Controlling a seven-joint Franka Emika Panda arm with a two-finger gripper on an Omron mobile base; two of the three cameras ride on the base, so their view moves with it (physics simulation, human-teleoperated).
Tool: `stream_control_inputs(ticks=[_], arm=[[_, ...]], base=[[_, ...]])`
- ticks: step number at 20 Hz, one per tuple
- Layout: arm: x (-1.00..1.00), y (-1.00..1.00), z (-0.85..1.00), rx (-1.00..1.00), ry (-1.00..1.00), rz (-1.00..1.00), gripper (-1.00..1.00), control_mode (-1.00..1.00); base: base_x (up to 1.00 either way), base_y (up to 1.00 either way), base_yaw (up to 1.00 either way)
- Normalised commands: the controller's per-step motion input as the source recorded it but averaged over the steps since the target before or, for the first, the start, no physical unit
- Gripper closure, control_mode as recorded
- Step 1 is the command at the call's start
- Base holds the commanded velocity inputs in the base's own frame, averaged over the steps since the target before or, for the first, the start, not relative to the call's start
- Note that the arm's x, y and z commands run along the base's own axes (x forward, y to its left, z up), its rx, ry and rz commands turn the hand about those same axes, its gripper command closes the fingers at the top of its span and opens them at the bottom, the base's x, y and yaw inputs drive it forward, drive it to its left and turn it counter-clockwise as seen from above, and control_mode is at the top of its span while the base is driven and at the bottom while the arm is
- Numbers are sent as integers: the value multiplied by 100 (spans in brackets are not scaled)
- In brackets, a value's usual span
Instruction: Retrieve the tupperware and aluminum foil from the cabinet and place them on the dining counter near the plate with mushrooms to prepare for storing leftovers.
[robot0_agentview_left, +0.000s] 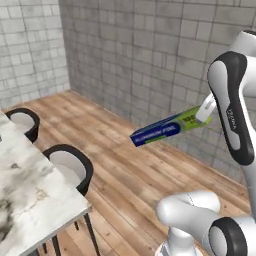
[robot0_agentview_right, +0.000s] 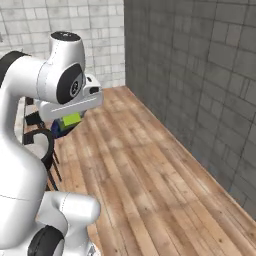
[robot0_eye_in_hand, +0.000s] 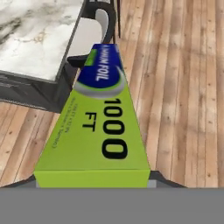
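The aluminum foil, a long blue carton with a yellow-green end, hangs tilted in the air above the wooden floor. My gripper is shut on its yellow-green end. In the hand view the aluminum foil runs away from the camera toward the corner of the dining counter. In the right base view the aluminum foil peeks out under the hand. The white marble dining counter lies left of the carton, apart from it. The tupperware, the cabinet and the plate with mushrooms are out of view.
Two black stools stand along the counter's right side, and one stool sits just past the carton's far end. A grey tiled wall rises behind. Bare wooden floor stretches to the right.
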Motion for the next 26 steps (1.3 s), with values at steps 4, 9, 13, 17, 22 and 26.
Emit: stream_control_inputs(ticks=[4, 9, 13, 17, 22, 26], arm=[[0, 0, 0, 0, 0, 0, 100, 100], [0, 0, 0, 0, 0, 0, 100, 100], [0, 0, 0, 0, 0, 0, 100, 100], [0, 0, 0, 0, 0, 0, 100, 100], [0, 0, 0, 0, 0, 0, 100, 100], [0, 0, 0, 0, 0, 0, 100, 100]], base=[[100, -36, 67], [100, -38, 67], [100, -38, 67], [93, -59, 61], [80, -76, 58], [73, -80, 58]])
